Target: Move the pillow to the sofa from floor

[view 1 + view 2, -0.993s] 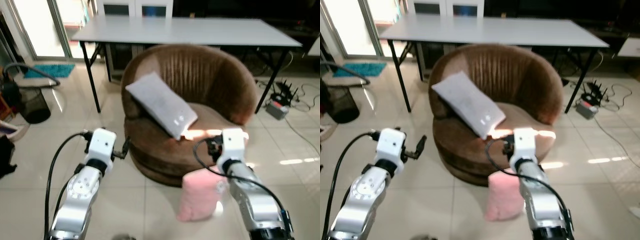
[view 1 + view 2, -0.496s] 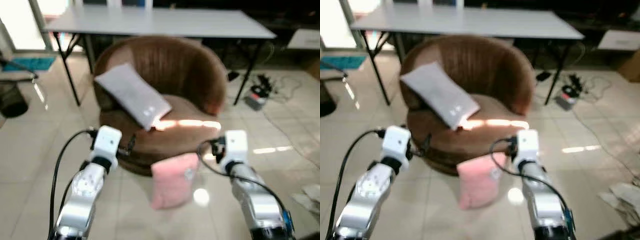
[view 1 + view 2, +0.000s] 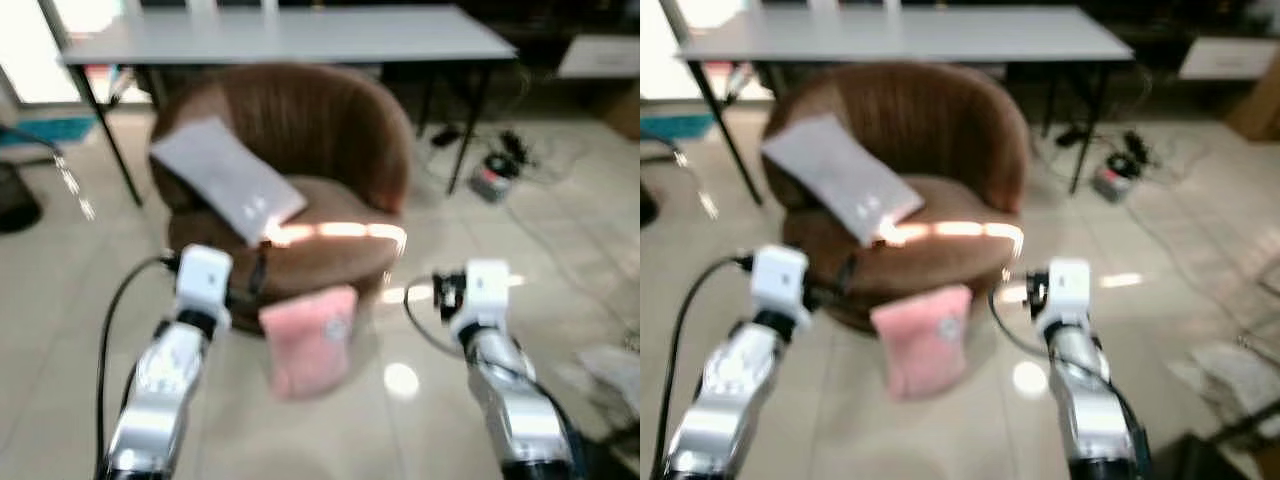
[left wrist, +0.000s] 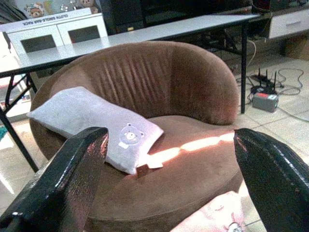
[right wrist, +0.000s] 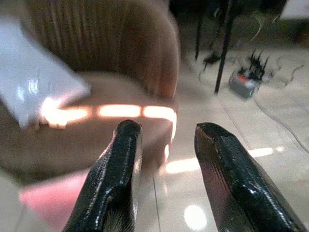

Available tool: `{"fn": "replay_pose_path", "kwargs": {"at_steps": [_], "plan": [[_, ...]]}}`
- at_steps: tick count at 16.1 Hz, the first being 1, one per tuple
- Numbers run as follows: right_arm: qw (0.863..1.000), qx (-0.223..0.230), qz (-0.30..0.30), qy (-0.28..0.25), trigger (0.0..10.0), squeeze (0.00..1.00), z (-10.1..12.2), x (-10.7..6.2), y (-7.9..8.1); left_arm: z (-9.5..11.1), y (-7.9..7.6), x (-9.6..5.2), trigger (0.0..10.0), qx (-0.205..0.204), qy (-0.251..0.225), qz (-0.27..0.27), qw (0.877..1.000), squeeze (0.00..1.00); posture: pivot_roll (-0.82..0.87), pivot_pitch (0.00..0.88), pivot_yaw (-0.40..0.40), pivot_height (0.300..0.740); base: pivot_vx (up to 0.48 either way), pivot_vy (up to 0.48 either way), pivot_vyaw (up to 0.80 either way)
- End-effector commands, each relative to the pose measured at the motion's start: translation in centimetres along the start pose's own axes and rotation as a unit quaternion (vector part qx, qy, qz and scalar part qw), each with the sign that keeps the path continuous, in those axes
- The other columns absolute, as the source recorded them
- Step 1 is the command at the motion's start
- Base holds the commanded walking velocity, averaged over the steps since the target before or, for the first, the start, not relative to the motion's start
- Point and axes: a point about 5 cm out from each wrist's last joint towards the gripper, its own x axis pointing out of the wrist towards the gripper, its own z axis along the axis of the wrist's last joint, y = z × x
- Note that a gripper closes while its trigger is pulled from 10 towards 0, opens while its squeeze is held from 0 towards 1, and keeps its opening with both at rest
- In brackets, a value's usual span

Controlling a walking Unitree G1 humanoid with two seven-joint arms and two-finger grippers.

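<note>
Writing: white cabinet [image 4: 58, 34] behind table carries box with printed line "CLOTH SINGLE-BAR RACK". Grey pillow [image 4: 91, 123] on seat has small bear print.

Room: glossy pale tile floor [image 3: 560, 270], long grey table [image 3: 290, 45] behind round brown sofa [image 3: 300, 170], cables and power strip [image 3: 495, 180] on floor to right.

Pink pillow [image 3: 308, 338] stands on floor, leaning against sofa front, between both arms.

Left gripper [image 4: 174, 183]: fingers spread wide, held above pink pillow, apart from it.

Right gripper [image 5: 166, 179]: fingers parted, nothing between them, pink pillow off to its side, not touching.

A grey table [image 3: 300, 45] stands on the tiled floor [image 3: 560, 250], with cables [image 3: 500, 165] beneath.
</note>
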Motion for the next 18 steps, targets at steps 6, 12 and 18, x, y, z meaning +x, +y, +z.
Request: {"fn": "replay_pose_path", "kwargs": {"at_steps": [6, 12, 18], "plan": [[0.993, -0.015, 0.077, -0.085, 10.0, 0.0, 1.8, 0.0, 2.1, -0.8, 0.9, -0.7, 10.0, -0.029, -0.002, 0.02, 0.999, 0.0, 0.05, 0.005, -0.009, 0.74, 0.049, 0.0, 0.0], [0.996, -0.029, 0.057, -0.06, 10.0, 0.0, 0.8, 0.3, 1.7, -0.7, 0.7, -0.7, 10.0, -0.024, -0.001, 0.015, 1.0, 0.0, 0.05, 0.013, -0.022, 0.74, 0.371, 0.0, 0.0], [0.998, -0.017, 0.043, -0.047, 10.0, 0.0, 0.3, 0.3, 1.3, -0.7, 0.8, -0.8, 10.0, -0.019, 0.002, 0.009, 1.0, 0.0, 0.06, 0.017, -0.013, 0.74, 0.406, 0.0, 0.0]]}}
